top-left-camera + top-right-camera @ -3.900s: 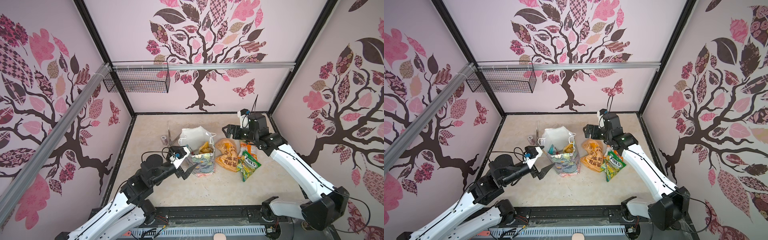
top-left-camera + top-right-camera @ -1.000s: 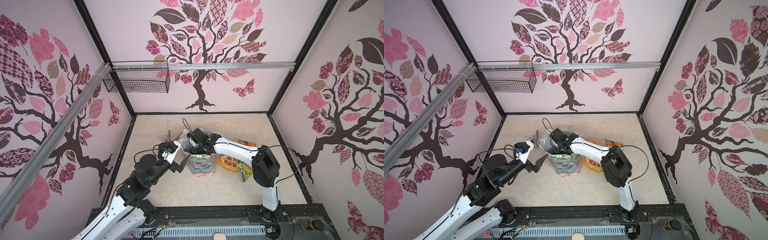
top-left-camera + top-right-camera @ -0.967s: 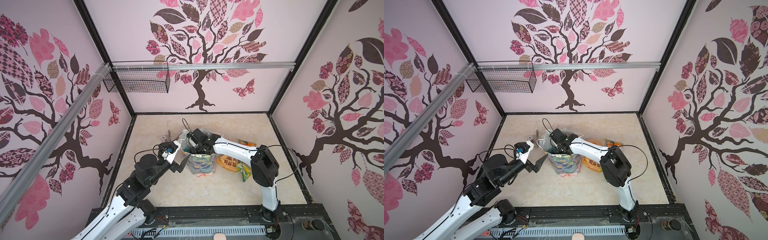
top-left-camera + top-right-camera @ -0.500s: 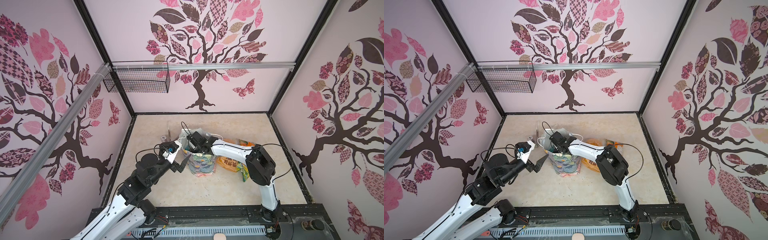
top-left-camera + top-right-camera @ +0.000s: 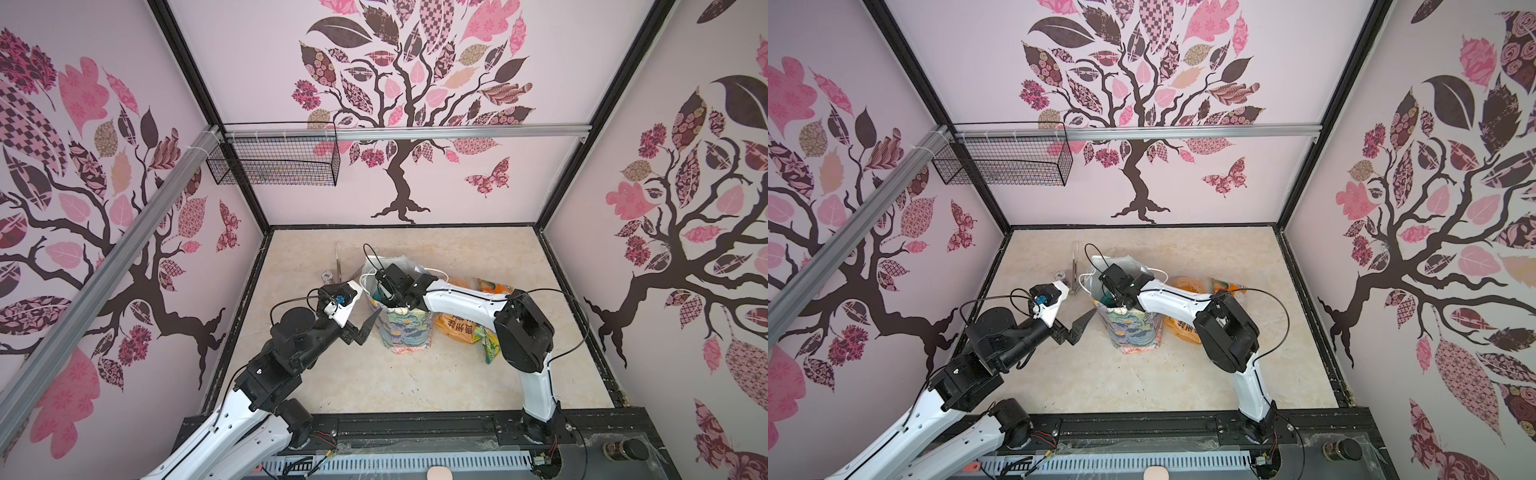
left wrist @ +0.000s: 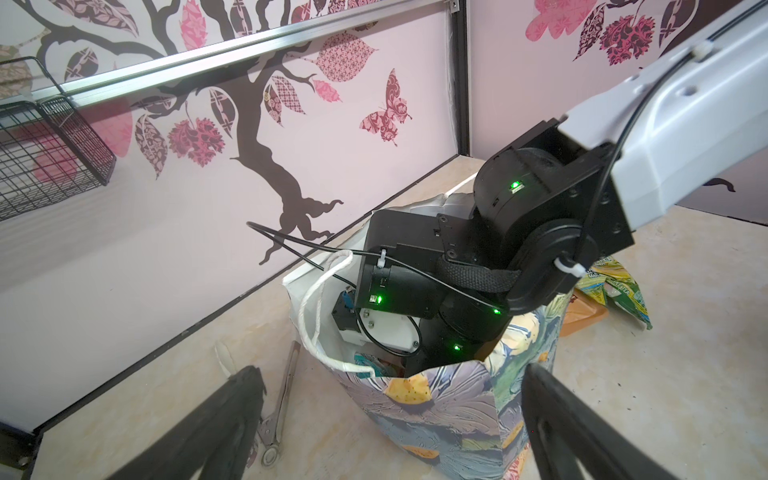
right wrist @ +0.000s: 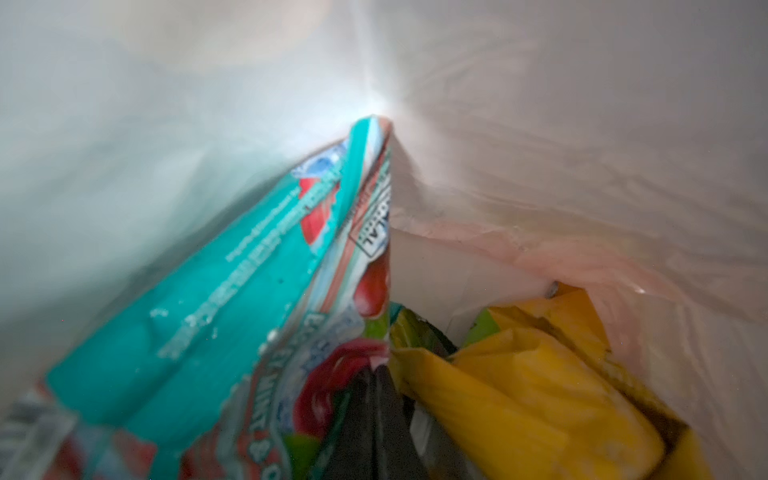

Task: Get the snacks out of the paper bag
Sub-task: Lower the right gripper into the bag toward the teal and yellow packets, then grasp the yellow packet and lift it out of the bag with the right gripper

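Found the paper bag (image 5: 405, 332) upright near the middle of the tabletop (image 5: 374, 386), slightly toward its left edge. Lost the right pincer (image 7: 376, 419) from both top views, sunk below the bag's rim. Caught it only in the right wrist view, as dark, blurred fingers pressed together and cut off by the frame. Could not tell whether any packet edge was pinched between them. Made out beside them, inside the white bag walls, a teal-red packet (image 7: 232, 291) and a crumpled yellow packet (image 7: 519, 374). Between those, glimpsed a green sliver (image 7: 478, 328), too hidden to identify. Saw the left pincer (image 5: 362, 328) spread wide just beside the bag's left face.

Noted, against a few seconds earlier, the right arm (image 5: 465, 297) no longer over the packets toward the right edge but reaching across into the bag.

Read "MINT &" sideways on the teal-red packet and nothing more through the blur. Saw dark Chinese characters on the orange packet (image 5: 453, 328) just beside the bag's right side, half covered by the arm. Left the green-yellow packet (image 5: 486, 343) unread, too small.
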### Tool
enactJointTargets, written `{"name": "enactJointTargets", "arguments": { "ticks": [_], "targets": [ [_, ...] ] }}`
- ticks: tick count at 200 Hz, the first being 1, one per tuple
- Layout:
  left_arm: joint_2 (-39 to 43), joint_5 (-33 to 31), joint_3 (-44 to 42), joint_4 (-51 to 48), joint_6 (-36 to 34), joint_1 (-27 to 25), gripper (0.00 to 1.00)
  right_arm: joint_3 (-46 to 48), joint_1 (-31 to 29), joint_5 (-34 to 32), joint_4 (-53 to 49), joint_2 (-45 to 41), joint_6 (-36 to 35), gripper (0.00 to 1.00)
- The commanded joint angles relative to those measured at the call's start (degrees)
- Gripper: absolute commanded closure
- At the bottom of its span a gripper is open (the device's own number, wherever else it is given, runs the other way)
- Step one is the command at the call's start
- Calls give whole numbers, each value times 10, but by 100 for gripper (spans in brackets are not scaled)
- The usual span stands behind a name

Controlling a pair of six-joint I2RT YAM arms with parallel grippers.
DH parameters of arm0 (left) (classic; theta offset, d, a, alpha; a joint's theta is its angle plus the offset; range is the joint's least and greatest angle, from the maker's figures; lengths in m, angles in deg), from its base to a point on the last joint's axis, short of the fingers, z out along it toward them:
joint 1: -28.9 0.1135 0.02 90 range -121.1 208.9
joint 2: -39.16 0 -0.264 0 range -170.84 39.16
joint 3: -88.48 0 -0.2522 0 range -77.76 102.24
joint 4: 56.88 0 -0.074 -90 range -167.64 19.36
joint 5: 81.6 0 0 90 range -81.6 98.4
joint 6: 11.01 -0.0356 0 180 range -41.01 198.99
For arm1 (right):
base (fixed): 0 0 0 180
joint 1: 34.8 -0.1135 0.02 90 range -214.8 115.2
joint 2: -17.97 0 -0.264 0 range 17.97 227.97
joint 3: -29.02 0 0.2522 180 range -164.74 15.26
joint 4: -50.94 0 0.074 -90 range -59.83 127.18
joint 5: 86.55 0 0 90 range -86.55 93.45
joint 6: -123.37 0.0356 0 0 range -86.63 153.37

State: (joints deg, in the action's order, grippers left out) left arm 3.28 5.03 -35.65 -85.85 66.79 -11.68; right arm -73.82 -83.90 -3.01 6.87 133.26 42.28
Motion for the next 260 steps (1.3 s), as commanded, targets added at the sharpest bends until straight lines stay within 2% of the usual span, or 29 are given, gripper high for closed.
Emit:
{"name": "enactJointTargets", "arguments": {
  "ticks": [1, 156, 260],
  "targets": [
    [4, 5, -2, 11, 1, 2, 2, -1, 2, -13, -16, -53, 11, 98],
    [0, 6, -1, 9, 1, 3, 2, -39, 2, -15, -9, -133, 20, 100],
    [3, 6, 0, 8, 1, 3, 2, -32, 2, -17, 42, -197, 33, 100]
  ]
}}
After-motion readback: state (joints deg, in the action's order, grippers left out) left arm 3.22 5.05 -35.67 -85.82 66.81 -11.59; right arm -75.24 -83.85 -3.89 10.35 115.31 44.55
